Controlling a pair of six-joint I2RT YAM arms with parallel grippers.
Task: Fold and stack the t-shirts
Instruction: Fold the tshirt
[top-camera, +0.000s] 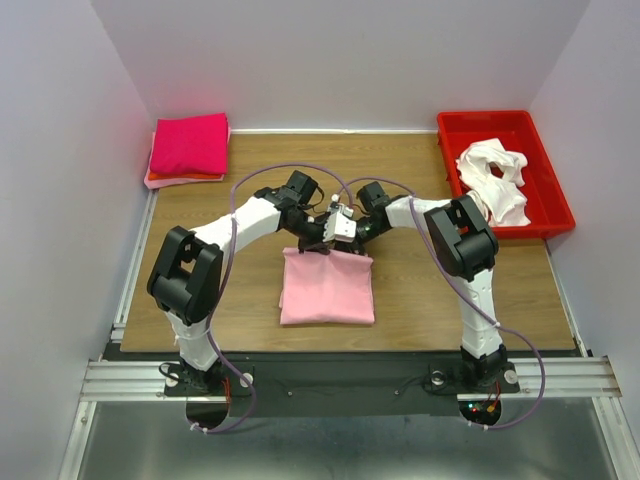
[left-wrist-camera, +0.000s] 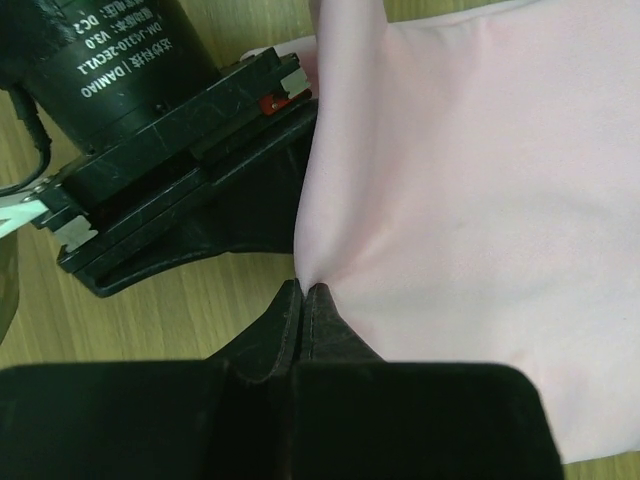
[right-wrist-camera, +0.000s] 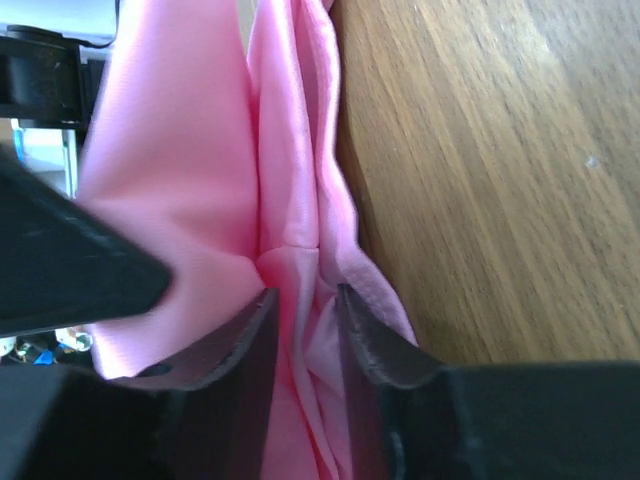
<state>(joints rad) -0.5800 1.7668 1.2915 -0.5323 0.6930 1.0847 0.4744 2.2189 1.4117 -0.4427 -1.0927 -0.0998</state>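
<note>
Left pincer (left-wrist-camera: 303, 290) pinches the half-folded pale pink t-shirt (top-camera: 328, 290); folded magenta stack (top-camera: 190, 143) looks done, crumpled white tees (top-camera: 493, 178) left.

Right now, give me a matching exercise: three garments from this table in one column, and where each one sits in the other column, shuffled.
Column one:
1. pale pink shirt
2. magenta folded shirt
3. white crumpled shirts

Column two:
A. inside the red bin
B. pinched by the left gripper, in the middle
C. on top of the pile at the far left corner

Pairs: 1-B, 2-C, 3-A
</note>
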